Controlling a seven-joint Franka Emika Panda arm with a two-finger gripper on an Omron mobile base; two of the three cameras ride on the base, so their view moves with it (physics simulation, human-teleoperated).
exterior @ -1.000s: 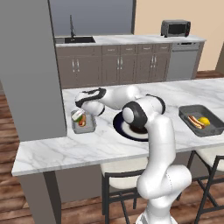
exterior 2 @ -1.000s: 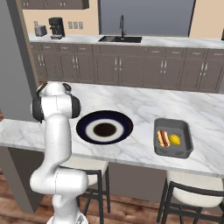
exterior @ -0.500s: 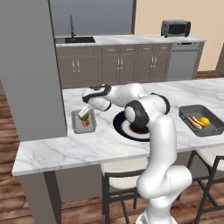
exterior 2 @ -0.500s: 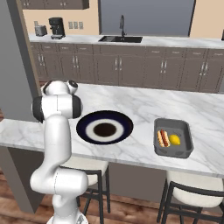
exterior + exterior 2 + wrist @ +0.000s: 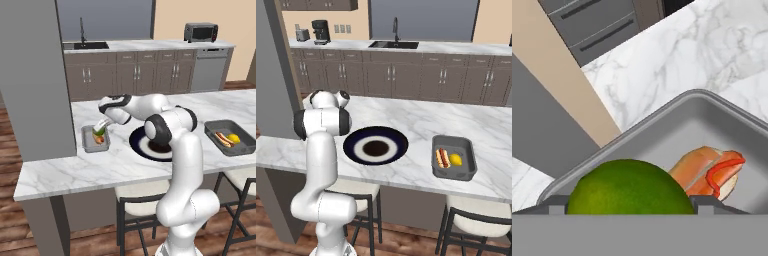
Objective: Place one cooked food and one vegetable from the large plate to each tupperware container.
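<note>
While the end effector (image 5: 101,129) holds the round green vegetable (image 5: 629,187) between wide jaws, the left tupperware container (image 5: 88,141) lies directly beneath, hot dog (image 5: 714,170) alongside.

Three cameras: two on the base behind the arm, one on the hand.

The left base view looks forward and down from behind the arm's left side; the arm rises at its lower right, and the marble counter (image 5: 65,172) crosses the middle at some distance. The right base view looks the same way from the other side, with the arm at its lower left. Both share the counter, the large plate (image 5: 141,148) (image 5: 376,148), the right grey tray (image 5: 226,138) (image 5: 454,157) and the back cabinets. The hand view is very near, looking down into the left grey tray (image 5: 662,135) over the counter edge.
</note>
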